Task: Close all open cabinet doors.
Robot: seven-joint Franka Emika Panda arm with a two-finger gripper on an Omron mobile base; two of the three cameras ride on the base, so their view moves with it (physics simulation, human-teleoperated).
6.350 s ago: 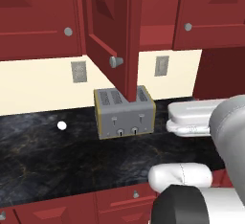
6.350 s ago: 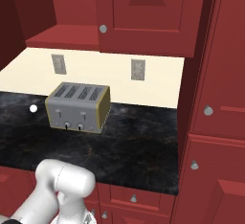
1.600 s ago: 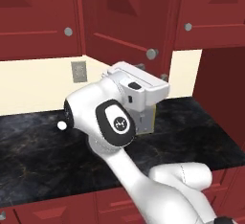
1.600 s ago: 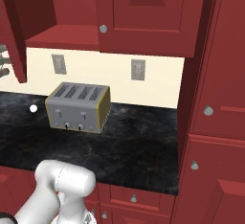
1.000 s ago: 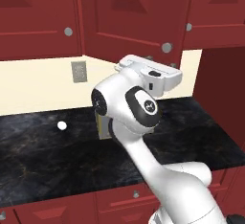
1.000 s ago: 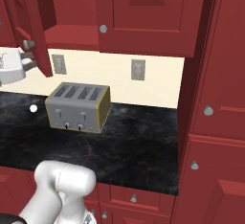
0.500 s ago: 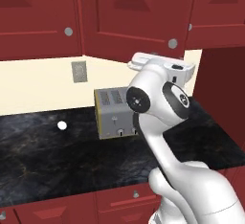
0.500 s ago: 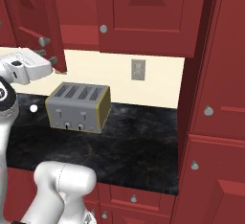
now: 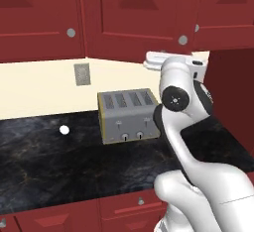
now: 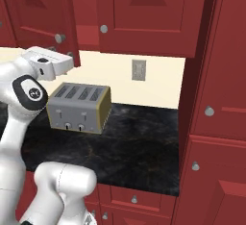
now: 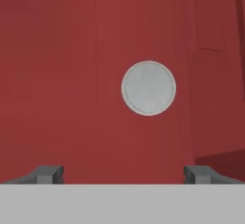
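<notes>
Claw point(image 11: 123, 173) stood wide open, gripping nothing — its tips well apart, either side of the round grey knob point(image 11: 149, 88) of a dark red cabinet door point(image 11: 86, 74). That door point(image 9: 141, 13) hung above the black marble table point(image 9: 59, 161), over the four-slot toaster point(image 9: 130, 114) — its knob just above the robot's hand.

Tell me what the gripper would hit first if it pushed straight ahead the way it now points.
Most likely the panel of the red cabinet door, just below its round knob: the knob sits between the open gripper's fingertips, just above their level, with the door panel right behind it. How far off it is isn't clear.
</notes>
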